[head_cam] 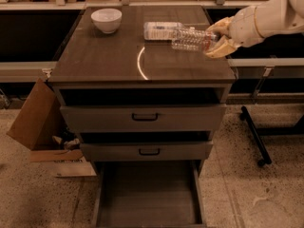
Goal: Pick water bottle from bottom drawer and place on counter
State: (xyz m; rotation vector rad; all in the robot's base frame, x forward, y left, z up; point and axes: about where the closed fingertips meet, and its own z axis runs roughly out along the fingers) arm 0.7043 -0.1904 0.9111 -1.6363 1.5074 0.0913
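My gripper point(217, 38) reaches in from the right over the far right part of the counter point(109, 56). It is shut on the neck end of the water bottle point(192, 39), a small clear ribbed bottle held on its side just above the counter top. The bottle lies close in front of a bigger clear bottle with a white label point(160, 30). The bottom drawer point(148, 194) stands pulled out at the foot of the cabinet, and its dark floor shows nothing in it.
A white bowl point(106, 20) stands at the counter's far left. Two drawers with black bar handles point(145, 117) sit above the open one. A cardboard box point(40, 122) lies left of the cabinet. A black wheeled stand leg point(255, 136) is on the right.
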